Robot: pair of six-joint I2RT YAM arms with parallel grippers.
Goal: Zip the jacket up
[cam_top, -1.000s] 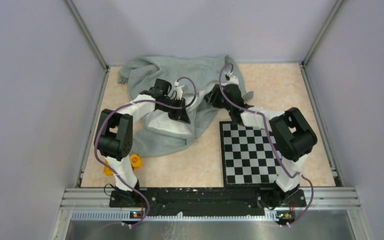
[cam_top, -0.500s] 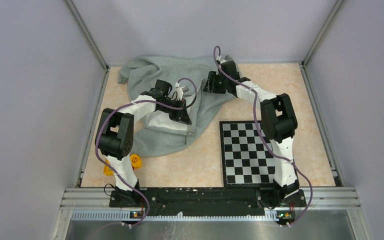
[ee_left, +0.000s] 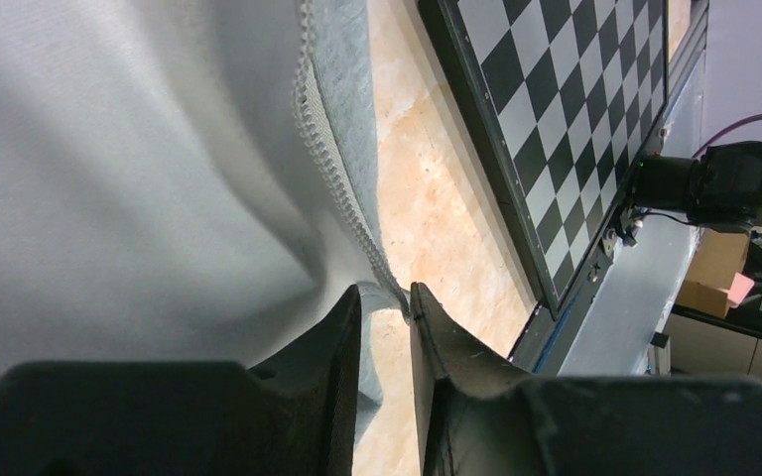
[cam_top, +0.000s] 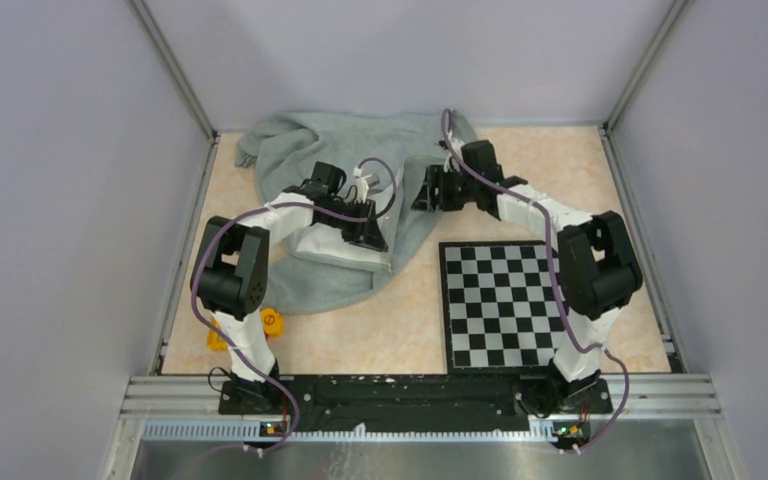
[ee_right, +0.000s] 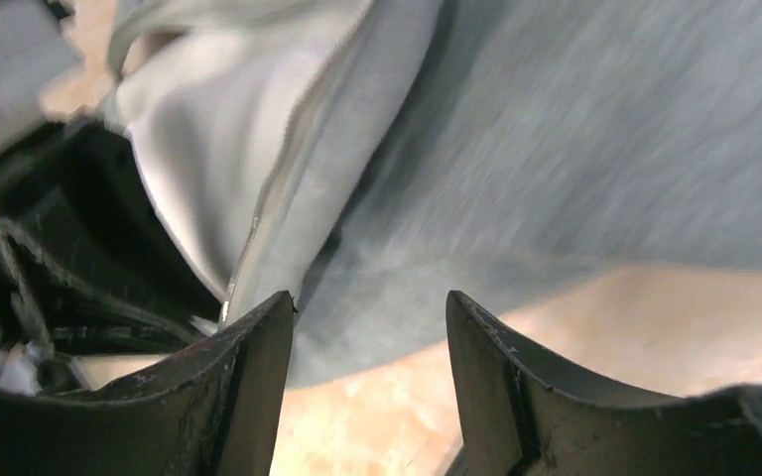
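Note:
The grey-green jacket [cam_top: 340, 150] lies crumpled at the back left of the table, with its pale lining [ee_left: 129, 169] turned up. My left gripper [cam_top: 375, 240] sits at the jacket's front edge. In the left wrist view its fingertips [ee_left: 385, 297] are nearly closed on the hem where the white zipper tape [ee_left: 332, 178] ends. My right gripper [cam_top: 422, 190] is open and empty, just above the jacket's right edge. In the right wrist view [ee_right: 369, 307] its fingers frame grey fabric [ee_right: 605, 149] and bare table, with the zipper line [ee_right: 278, 188] to the left.
A chessboard [cam_top: 495, 300] lies flat at the near right, close to the jacket's hem, and shows in the left wrist view [ee_left: 566, 119]. A small orange piece [cam_top: 270, 322] and a yellow one [cam_top: 217, 340] lie by the left arm's base. Walls enclose the table.
My right arm unfolded and reached toward the back, then drew its gripper a little nearer, to the jacket's right edge. My left gripper has stayed at the hem.

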